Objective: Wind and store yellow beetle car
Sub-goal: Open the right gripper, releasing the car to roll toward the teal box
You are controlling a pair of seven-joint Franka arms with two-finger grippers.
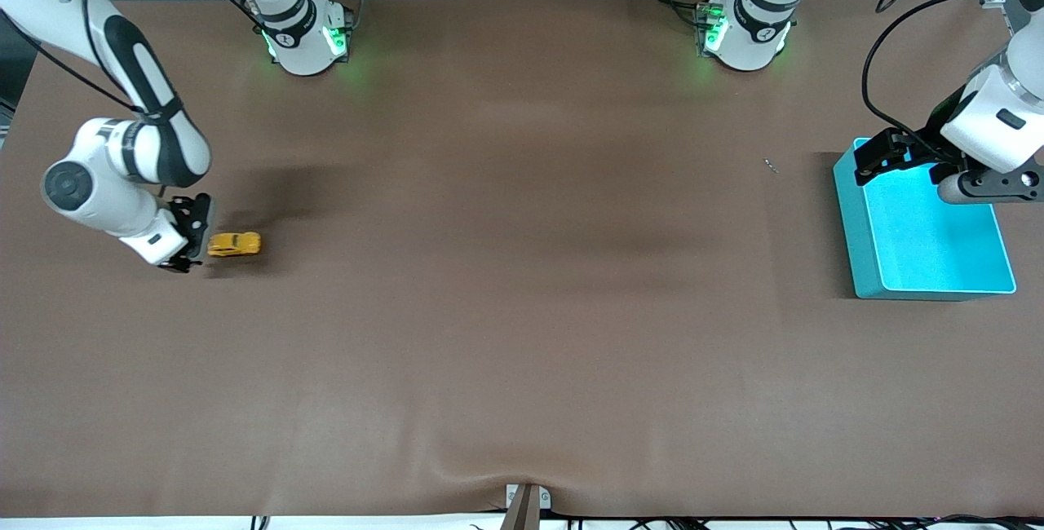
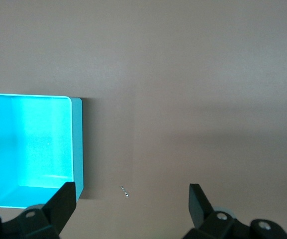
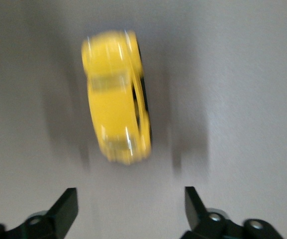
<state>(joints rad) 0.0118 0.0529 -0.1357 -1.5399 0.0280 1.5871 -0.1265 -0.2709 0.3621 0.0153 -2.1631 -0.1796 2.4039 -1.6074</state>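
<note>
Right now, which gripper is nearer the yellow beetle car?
Right. The right gripper sits open right beside the yellow beetle car, not holding it; the left gripper hangs over the teal bin.

I saw a yellow beetle car (image 1: 234, 244) with dark windows on the plain brown table (image 1: 522, 310). The bin (image 1: 864, 265) was teal, its inside a brighter cyan.

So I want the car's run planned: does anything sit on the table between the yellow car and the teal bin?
Nothing big: between the yellow beetle car and the teal bin lies bare table, save one tiny speck near the bin, farther from the front camera than the direct line.
</note>
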